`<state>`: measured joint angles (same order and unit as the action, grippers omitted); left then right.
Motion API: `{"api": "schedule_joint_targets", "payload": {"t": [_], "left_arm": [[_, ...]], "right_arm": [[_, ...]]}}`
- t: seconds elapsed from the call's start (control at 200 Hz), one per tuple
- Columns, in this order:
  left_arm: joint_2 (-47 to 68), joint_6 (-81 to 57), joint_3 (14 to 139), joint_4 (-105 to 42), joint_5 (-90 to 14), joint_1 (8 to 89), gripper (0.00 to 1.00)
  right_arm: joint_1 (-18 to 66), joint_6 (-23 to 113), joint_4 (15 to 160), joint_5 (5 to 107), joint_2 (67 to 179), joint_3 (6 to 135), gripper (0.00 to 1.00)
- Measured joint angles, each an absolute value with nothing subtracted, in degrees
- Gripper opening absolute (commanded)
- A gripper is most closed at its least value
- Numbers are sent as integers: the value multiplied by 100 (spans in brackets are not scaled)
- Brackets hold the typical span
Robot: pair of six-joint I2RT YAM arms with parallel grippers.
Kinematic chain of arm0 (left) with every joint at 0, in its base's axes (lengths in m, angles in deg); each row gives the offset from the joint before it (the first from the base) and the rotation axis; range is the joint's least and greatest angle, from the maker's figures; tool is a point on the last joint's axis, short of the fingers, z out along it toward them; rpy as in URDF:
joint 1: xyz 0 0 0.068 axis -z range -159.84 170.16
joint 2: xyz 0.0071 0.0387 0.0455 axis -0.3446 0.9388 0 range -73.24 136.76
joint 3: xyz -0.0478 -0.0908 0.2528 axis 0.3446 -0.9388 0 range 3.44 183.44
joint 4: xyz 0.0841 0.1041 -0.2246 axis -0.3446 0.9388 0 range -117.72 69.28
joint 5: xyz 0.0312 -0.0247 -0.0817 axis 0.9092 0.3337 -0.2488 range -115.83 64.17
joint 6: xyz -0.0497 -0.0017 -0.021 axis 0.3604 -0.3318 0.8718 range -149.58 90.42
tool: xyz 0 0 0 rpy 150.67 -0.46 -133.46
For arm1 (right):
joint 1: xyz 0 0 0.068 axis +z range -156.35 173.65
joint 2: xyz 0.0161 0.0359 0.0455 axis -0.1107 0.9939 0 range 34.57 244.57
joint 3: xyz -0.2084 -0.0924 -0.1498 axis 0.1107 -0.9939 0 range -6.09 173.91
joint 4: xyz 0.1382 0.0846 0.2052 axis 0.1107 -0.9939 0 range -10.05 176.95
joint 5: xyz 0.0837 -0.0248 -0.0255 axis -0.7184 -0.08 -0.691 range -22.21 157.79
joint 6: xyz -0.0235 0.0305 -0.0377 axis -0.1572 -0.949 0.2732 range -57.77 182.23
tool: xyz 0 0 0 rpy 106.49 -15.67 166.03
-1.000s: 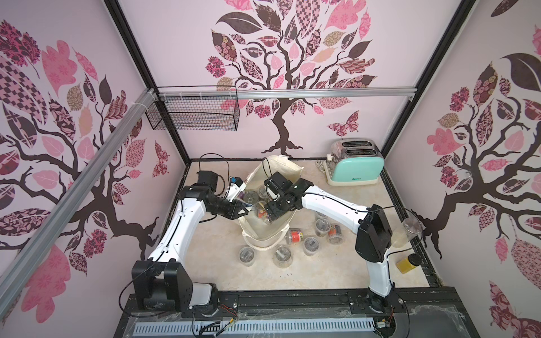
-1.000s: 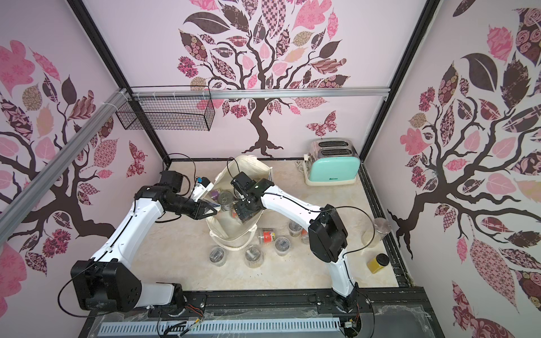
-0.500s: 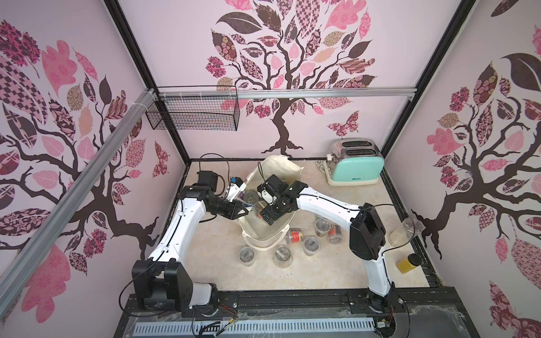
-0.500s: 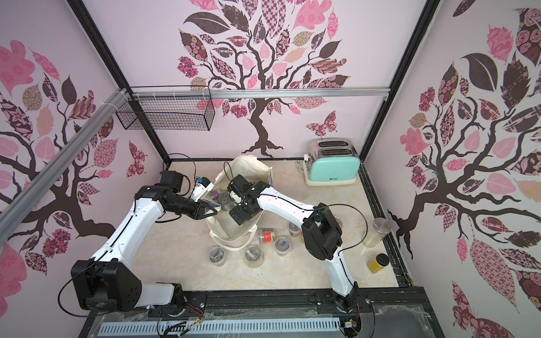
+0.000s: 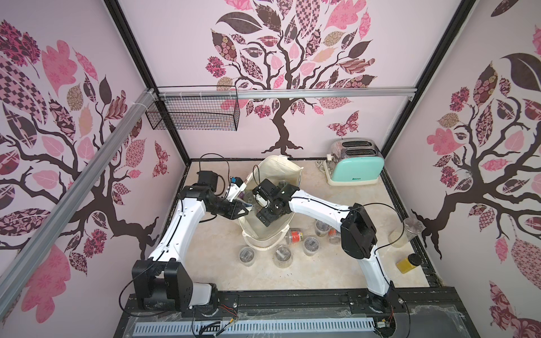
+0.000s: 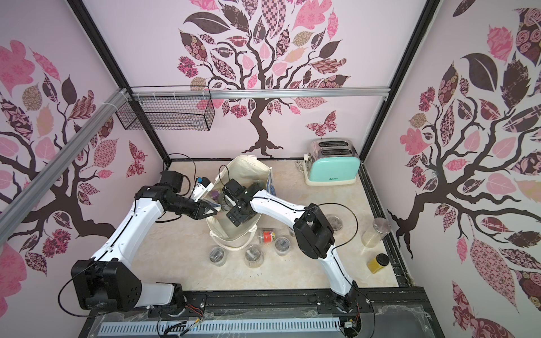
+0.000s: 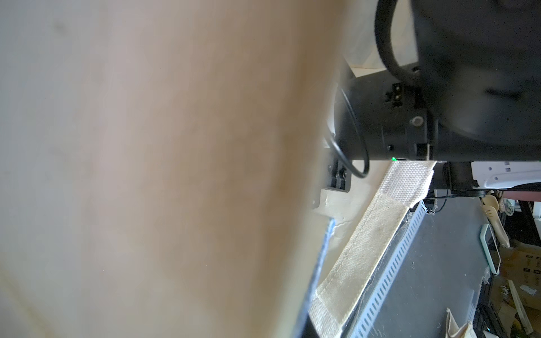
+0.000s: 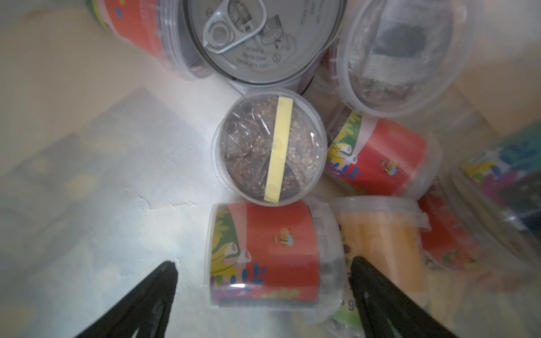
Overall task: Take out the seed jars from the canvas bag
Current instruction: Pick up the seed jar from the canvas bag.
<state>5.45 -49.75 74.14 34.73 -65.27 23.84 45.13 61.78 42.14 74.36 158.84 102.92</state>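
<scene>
Both top views: the canvas bag point(image 5: 288, 165) is stood mouth-up at the centre of the table point(image 5: 222, 263), so it can be reached from above. Its 9 o'clock rim is pinched by the left gripper point(image 5: 245, 208), jaws together on the cloth. This is judged to hold the mouth wide and stop the soft wall folding in. The right gripper point(image 6: 236, 221) is lowered into the mouth from the 3 o'clock side, fingertips hidden there. About six seed jars point(image 5: 282, 255) are set out on the table from 4 to 7 o'clock of the bag, among them a tipped red jar point(image 5: 295, 235). They are apparently kept clear of the arm's path. The toaster point(image 5: 355, 168) is parked at 2 o'clock, not involved. Left wrist view: mostly filled by blurred canvas close to the lens. A strap handle point(image 7: 366, 248) is seen past it and the jaws are not shown. Right wrist view: more jars are seen piled loosely on the bag floor. The fingers point(image 8: 152, 292) are spread wide and a red-label jar point(image 8: 263, 243), on its side, is straddled with a gap either side. A brown-seed jar point(image 8: 269, 149) is stood lid-up just beyond it, apparently touching. An orange jar point(image 8: 380, 243) is wedged beside it and a pull-tab tin point(image 8: 254, 38) is lodged further in. Closing on the red-label jar is judged the next step. The orange jar could be snagged by the nearer finger.
</scene>
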Motion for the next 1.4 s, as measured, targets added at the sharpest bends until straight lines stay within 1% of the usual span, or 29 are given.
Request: {"api": "schedule_joint_targets", "payload": {"t": [0.185,0.36,0.515,0.645,0.805,0.895,1.17,1.401], "left_arm": [[545,-4977,7414,3469,-6536,2384,0],[545,-4986,7414,3460,-6536,2384,0],[545,-4997,7414,3456,-6540,2384,0],[545,-4997,7414,3456,-6540,2384,0],[545,-4997,7414,3452,-6538,2384,0],[545,-4997,7414,3452,-6538,2384,0],[545,-4997,7414,3452,-6540,2384,0],[589,-4800,7469,3454,-6558,2384,0]], "right_arm": [[4589,5763,4052,7678,16142,10530,95],[4607,5533,3761,7862,16341,10816,87],[4607,5437,3626,8052,16363,10884,82],[4609,5378,3597,8137,16356,10884,77],[4609,5337,3728,8144,16286,10729,73],[4609,5326,3829,8142,16216,10620,73],[4609,5345,4168,7986,15712,10259,72],[4607,5527,4806,7737,14682,9481,72]]}}
